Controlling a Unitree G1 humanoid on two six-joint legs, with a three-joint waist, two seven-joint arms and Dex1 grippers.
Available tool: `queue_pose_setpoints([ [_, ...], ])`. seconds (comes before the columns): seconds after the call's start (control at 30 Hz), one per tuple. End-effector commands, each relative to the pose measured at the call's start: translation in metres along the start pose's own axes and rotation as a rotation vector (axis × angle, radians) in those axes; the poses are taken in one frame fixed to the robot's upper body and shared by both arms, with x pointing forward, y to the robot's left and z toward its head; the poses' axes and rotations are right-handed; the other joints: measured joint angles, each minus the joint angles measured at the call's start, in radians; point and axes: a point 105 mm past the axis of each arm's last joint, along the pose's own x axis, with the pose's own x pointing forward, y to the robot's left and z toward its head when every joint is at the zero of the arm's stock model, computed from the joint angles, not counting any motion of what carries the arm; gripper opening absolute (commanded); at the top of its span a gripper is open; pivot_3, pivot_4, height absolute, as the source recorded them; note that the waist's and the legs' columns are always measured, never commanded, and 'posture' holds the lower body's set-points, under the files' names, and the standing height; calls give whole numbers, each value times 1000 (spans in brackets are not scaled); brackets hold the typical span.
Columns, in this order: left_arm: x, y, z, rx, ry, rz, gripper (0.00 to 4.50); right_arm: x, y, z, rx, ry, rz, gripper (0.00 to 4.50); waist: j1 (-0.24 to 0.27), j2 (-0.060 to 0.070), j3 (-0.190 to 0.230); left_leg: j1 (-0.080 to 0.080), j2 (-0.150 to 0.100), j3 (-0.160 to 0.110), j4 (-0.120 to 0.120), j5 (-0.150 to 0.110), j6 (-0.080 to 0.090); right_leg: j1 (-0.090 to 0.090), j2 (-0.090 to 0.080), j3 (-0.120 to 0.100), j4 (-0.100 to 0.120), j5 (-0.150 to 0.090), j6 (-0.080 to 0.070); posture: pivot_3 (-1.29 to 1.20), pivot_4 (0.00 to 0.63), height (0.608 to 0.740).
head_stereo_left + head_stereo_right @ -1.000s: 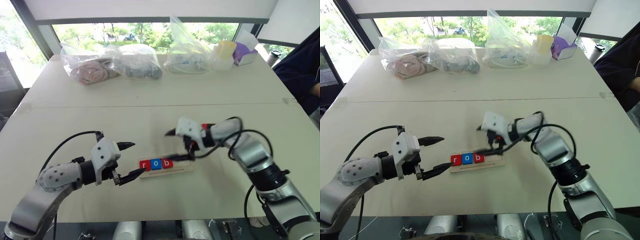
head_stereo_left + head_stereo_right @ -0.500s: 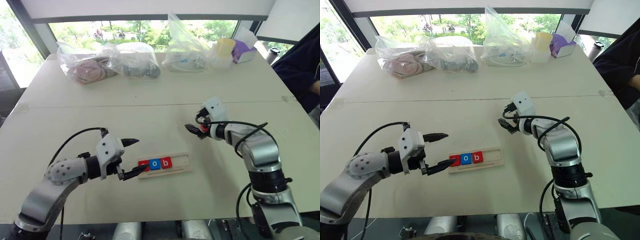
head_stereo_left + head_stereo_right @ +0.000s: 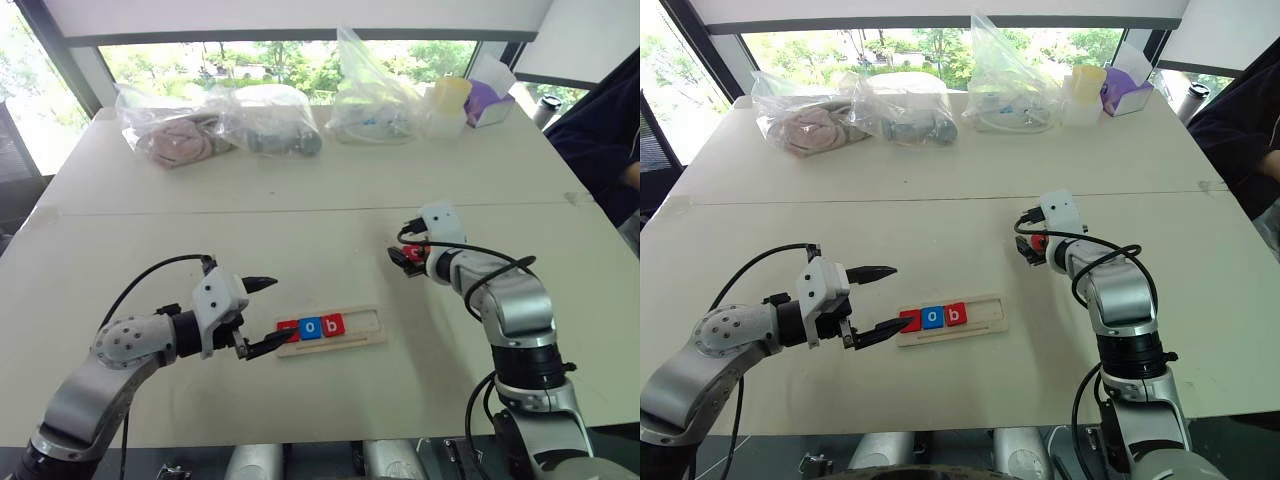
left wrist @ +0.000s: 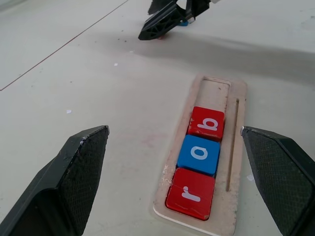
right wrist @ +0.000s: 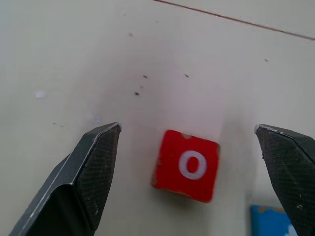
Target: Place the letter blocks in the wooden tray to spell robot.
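Table [image 3: 300, 190]: plastic bags [image 3: 220, 125] at far edge; both tools spread, right tool [image 5: 189, 142] above red o block [image 5: 186, 164].

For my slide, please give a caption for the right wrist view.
Open right gripper poised over the red "o" block on the table.

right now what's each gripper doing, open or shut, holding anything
Left gripper: jaws open, empty, at the r end of the long pale-wood tray.
Right gripper: jaws open, empty, over the small red square o block.
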Motion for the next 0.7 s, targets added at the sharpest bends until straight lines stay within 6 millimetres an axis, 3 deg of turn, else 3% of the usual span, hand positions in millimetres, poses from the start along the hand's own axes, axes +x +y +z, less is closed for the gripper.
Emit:
queue_pose_setpoints([
  [0.03, 2, -2, 8, 38, -27, -10, 4500, -6, 2, -3, 45, 4, 3, 4427, 0, 0, 0, 0, 0, 0, 0, 0, 0, 0, 0, 0, 0, 0, 0, 0, 150, 740],
  [0.13, 3, -1, 8, 41, -29, -14, 4500, -7, 6, -10, 95, 37, 19, 4427, 0, 0, 0, 0, 0, 0, 0, 0, 0, 0, 0, 0, 0, 0, 1, 0, 150, 740],
  [0.2, 4, -1, 8, 43, -28, -14, 4500, -7, 9, -11, 123, 47, 28, 3909, 0, 0, -1, 0, 0, 0, 0, 0, 0, 0, 1, 0, 0, 0, 1, 0, 150, 740],
  [0.23, 4, -1, 9, 43, -28, -15, 4500, -7, 10, -11, 130, 47, 30, 3609, 0, 0, -1, 0, 0, 0, 0, 0, 0, 0, 1, 0, 0, 0, 1, 0, 150, 740],
  [0.4, 5, 1, 9, 43, -31, -13, 4500, -6, 12, -9, 135, 44, 29, 1172, -1, 0, -1, 1, 0, 0, 0, 0, 0, 1, 1, 0, 0, 0, 1, 0, 150, 740],
  [0.53, 6, 0, 9, 40, -35, -18, 4500, -12, 13, -4, 128, 35, 27, 1128, -1, 0, -1, 1, 0, 0, 0, 0, 0, 1, 1, 0, 0, 0, 1, 0, 150, 740],
  [0.7, 8, -2, 9, 34, -40, -38, 4500, -47, 14, -7, 101, 61, 39, 1128, 2, 0, -1, 0, 0, -1, 0, 0, 0, 0, 1, 0, 0, 1, 1, 0, 150, 740],
])
